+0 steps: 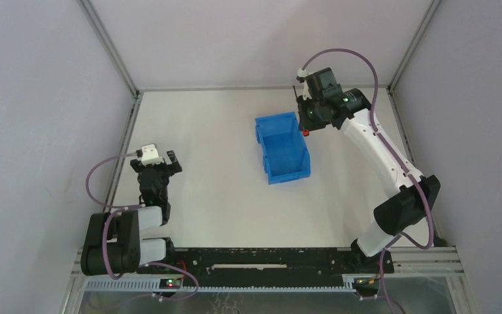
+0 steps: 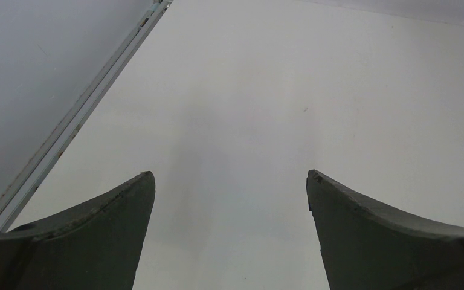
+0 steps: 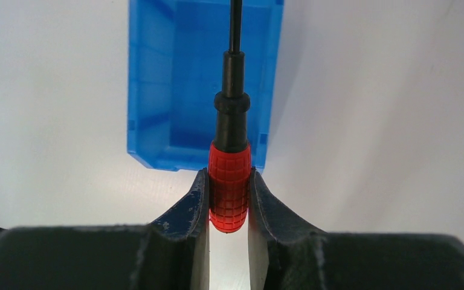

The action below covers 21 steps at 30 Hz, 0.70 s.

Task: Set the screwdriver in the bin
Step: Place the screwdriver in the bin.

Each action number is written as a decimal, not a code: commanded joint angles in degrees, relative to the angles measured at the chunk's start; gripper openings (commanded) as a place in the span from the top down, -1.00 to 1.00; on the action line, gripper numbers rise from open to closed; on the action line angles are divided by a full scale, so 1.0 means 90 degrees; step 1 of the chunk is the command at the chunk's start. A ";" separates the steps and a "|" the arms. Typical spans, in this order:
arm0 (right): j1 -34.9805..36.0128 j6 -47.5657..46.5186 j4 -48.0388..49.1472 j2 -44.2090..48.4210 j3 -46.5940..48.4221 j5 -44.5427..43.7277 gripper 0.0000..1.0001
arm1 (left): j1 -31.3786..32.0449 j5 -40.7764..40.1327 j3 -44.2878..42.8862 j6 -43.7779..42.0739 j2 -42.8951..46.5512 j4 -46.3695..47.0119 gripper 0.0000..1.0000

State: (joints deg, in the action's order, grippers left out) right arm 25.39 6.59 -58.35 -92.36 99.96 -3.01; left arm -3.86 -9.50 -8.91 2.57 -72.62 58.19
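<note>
Screwdriver (image 3: 232, 127) tip cut off, right tool (image 3: 228, 176) clamping handle

Count: 1 blue plastic rectangular bin (image 1: 284, 149), 1 slim red-handled black-shaft screwdriver (image 3: 230, 187), 2 black two-finger grippers: left gripper (image 2: 230, 175), right gripper (image 3: 228, 173).

bright even light, soft shadows, pics sharp, no glare

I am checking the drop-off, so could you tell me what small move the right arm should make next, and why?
Probably shift the right gripper a little further over the bin before opening. It is shut on the screwdriver by its red handle, and that handle sits at the bin's edge, while only the shaft reaches over the inside.
</note>
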 commanded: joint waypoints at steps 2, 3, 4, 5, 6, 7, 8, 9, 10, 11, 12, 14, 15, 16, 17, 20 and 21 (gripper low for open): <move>0.0384 0.0069 -0.0197 -0.0219 0.0497 -0.0144 0.73 | 0.0034 -0.0100 -0.0231 -0.0105 0.0061 0.0233 -1.00; 0.0442 0.0069 -0.0226 -0.0278 0.0539 -0.0158 0.73 | 0.0033 -0.0096 -0.0231 -0.0100 0.0067 0.0233 -1.00; 0.0500 0.0077 -0.0244 -0.0326 0.0587 -0.0177 0.74 | 0.0042 -0.0096 -0.0236 -0.0100 0.0062 0.0233 -1.00; 0.0564 0.0071 -0.0281 -0.0382 0.0660 -0.0178 0.74 | 0.0036 -0.0097 -0.0232 -0.0100 0.0061 0.0233 -1.00; 0.0615 0.0069 -0.0306 -0.0445 0.0719 -0.0189 0.74 | 0.0030 -0.0098 -0.0231 -0.0100 0.0061 0.0233 -1.00; 0.0669 0.0064 -0.0337 -0.0509 0.0775 -0.0197 0.74 | 0.0034 -0.0095 -0.0231 -0.0105 0.0061 0.0233 -1.00; 0.0712 0.0055 -0.0366 -0.0573 0.0836 -0.0210 0.74 | 0.0037 -0.0102 -0.0234 -0.0100 0.0061 0.0233 -1.00; 0.0754 0.0050 -0.0390 -0.0636 0.0872 -0.0226 0.74 | 0.0035 -0.0090 -0.0233 -0.0100 0.0061 0.0233 -1.00; 0.0791 0.0049 -0.0414 -0.0710 0.0906 -0.0248 0.74 | 0.0038 -0.0089 -0.0231 -0.0100 0.0061 0.0233 -1.00; 0.0817 0.0049 -0.0425 -0.0764 0.0930 -0.0265 0.74 | 0.0033 -0.0101 -0.0231 -0.0100 0.0061 0.0233 -1.00; 0.0842 0.0049 -0.0435 -0.0848 0.0930 -0.0268 0.74 | 0.0037 -0.0098 -0.0231 -0.0100 0.0061 0.0233 -1.00; 0.0881 0.0044 -0.0436 -0.0950 0.0888 -0.0273 0.74 | 0.0044 -0.0093 -0.0231 -0.0101 0.0061 0.0233 -1.00; 0.0894 0.0009 -0.0427 -0.1008 0.0856 -0.0270 0.74 | 0.0045 -0.0098 -0.0238 -0.0100 0.0061 0.0233 -1.00; 0.0925 -0.0025 -0.0434 -0.1071 0.0838 -0.0295 0.75 | 0.0034 -0.0101 -0.0232 -0.0100 0.0061 0.0233 -1.00; 0.0947 -0.0058 -0.0457 -0.1141 0.0828 -0.0337 0.75 | 0.0034 -0.0102 -0.0231 -0.0100 0.0060 0.0233 -1.00; 0.1006 -0.0169 -0.0442 -0.1288 0.0714 -0.0416 0.74 | 0.0031 -0.0098 -0.0232 -0.0100 0.0061 0.0233 -1.00; 0.1014 -0.0204 -0.0384 -0.1306 0.0615 -0.0403 0.74 | 0.0037 -0.0096 -0.0236 -0.0105 0.0061 0.0233 -1.00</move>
State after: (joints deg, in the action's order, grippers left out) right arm 33.54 6.28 -62.11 -103.48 105.69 -5.28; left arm -3.86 -9.50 -8.91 2.57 -72.62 58.19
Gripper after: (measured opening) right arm 0.267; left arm 0.997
